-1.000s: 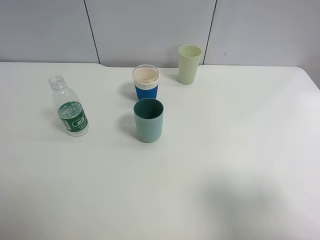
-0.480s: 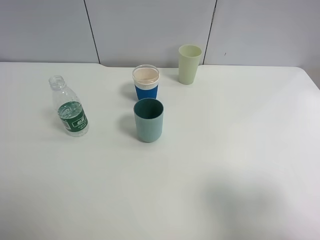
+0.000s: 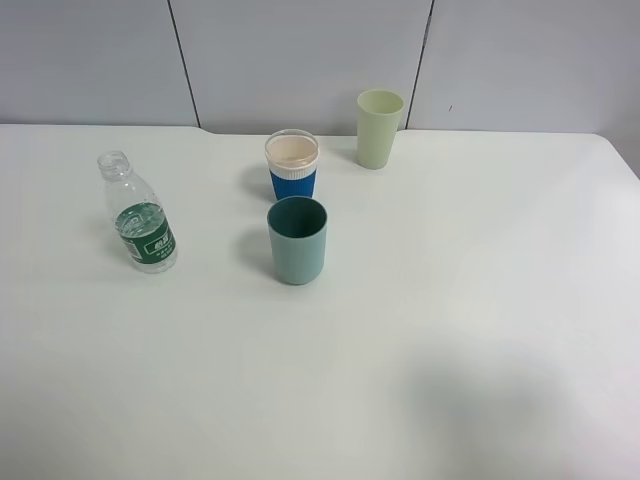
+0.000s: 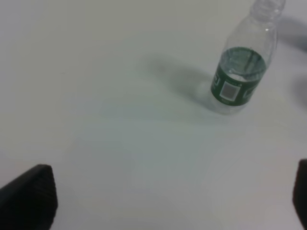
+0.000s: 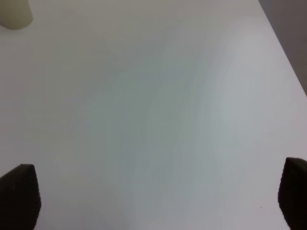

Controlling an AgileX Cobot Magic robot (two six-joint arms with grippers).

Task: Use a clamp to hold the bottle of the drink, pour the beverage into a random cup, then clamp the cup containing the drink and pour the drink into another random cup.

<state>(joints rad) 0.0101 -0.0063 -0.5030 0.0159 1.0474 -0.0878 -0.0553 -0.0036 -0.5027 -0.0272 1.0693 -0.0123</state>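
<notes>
A clear plastic bottle (image 3: 139,221) with a green label stands uncapped at the table's left; it also shows in the left wrist view (image 4: 242,67). A teal cup (image 3: 297,239) stands mid-table, a blue cup with a white rim (image 3: 292,165) just behind it, and a pale green cup (image 3: 379,128) at the back. Neither arm shows in the exterior high view. My left gripper (image 4: 168,196) is open, well short of the bottle, with only its black fingertips (image 4: 29,191) showing. My right gripper (image 5: 156,196) is open and empty over bare table.
The white table (image 3: 480,300) ends at a grey panelled wall at the back. Its right edge (image 5: 283,52) shows in the right wrist view, and the pale green cup's base (image 5: 14,14) sits in that view's corner.
</notes>
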